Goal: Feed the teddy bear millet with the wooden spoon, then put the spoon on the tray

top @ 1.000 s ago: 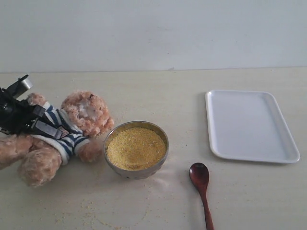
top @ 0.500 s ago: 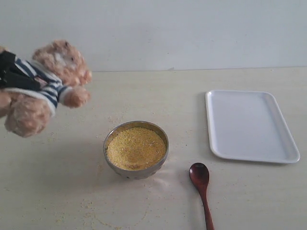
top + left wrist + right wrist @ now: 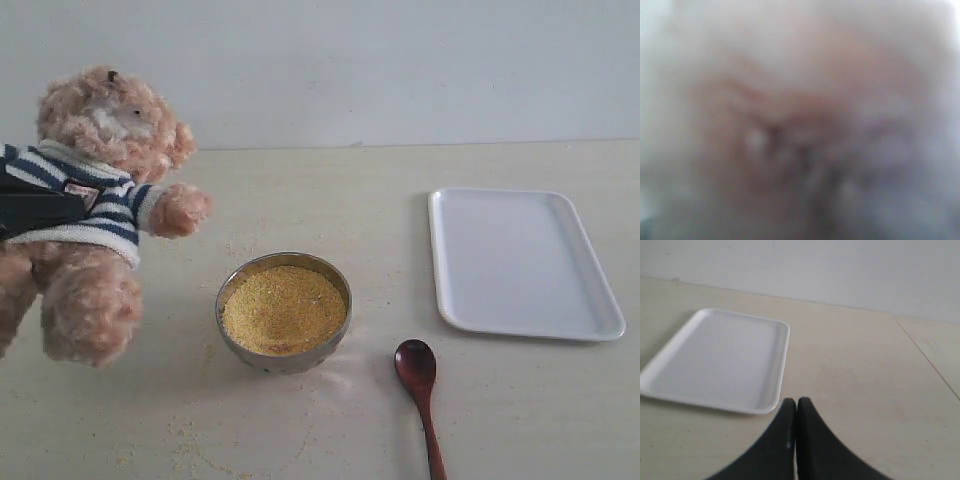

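Observation:
The teddy bear hangs upright above the table at the far left, its feet off the surface. My left gripper, a dark shape across the striped shirt, is shut on the bear's torso. The left wrist view holds only blurred plush. The millet fills the round metal bowl in the middle. To the bowl's right the wooden spoon lies on the table with its handle toward the front edge. The white tray sits at the right. My right gripper is shut and holds nothing, beside a tray corner.
Scattered millet specks lie on the table in front of the bowl. A pale wall runs behind the table's far edge. A seam in the tabletop shows in the right wrist view.
The bear was lifted off the table from lying beside the bowl. It has since swung upright and come down a little at the far left. Bowl, spoon and tray have not moved.

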`<state>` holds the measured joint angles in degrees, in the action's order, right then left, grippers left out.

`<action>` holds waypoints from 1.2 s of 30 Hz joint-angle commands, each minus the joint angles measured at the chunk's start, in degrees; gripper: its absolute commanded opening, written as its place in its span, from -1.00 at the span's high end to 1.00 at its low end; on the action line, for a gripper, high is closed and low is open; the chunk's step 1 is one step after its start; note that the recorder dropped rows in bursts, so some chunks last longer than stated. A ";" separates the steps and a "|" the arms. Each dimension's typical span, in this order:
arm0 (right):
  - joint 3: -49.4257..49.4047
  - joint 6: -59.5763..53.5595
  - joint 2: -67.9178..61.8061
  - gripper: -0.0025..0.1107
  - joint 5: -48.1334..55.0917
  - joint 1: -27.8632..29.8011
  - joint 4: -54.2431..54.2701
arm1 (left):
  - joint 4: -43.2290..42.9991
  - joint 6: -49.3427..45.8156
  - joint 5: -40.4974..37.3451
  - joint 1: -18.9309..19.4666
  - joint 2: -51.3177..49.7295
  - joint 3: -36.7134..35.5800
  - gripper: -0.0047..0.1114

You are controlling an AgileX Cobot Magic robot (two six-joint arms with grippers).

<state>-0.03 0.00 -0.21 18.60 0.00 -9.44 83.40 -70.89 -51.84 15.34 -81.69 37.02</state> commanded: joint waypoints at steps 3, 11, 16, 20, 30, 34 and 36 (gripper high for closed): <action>0.03 0.00 0.21 0.96 -0.70 0.11 -0.01 | 9.44 -13.95 -0.94 0.07 3.36 -10.16 0.83; 0.03 6.55 0.21 0.96 -27.74 0.11 10.73 | 16.55 -13.58 -1.96 0.07 3.36 -10.65 0.83; 0.03 23.66 0.21 0.96 -48.44 0.00 18.09 | 16.55 -13.58 -1.96 0.07 3.36 -10.65 0.83; 8.88 36.00 -8.13 0.96 -53.66 0.00 4.26 | 16.55 -14.36 -1.85 0.07 3.36 -10.65 0.83; 42.57 43.57 -53.39 0.96 -2.40 0.00 -41.80 | 14.89 -17.65 -0.81 0.07 3.36 -10.65 0.83; 49.15 38.74 -62.32 0.96 28.52 0.00 -31.59 | 10.69 -17.65 -0.42 0.07 3.36 -10.65 0.83; 49.37 30.26 -62.99 0.96 27.67 -0.02 -22.37 | 10.58 -17.65 -0.14 0.07 3.36 -10.65 0.83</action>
<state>47.61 37.96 -62.06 40.19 -0.06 -41.51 94.41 -88.11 -51.77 15.34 -78.98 26.39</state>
